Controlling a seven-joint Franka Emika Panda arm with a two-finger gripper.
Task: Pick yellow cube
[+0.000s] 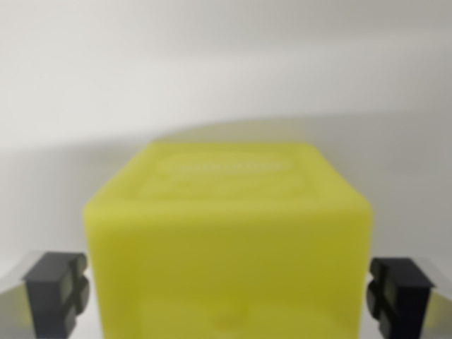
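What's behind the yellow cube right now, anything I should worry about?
Behind the yellow cube only a plain pale surface shows, blurred, with no objects. The cube fills the lower middle of the wrist view and covers whatever lies directly behind its body, so that strip cannot be checked.

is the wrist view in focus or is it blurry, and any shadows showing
In the wrist view the yellow cube is soft and out of focus, its embossed top unreadable; the finger pads look somewhat sharper; a faint grey shadow arcs on the white surface behind the cube.
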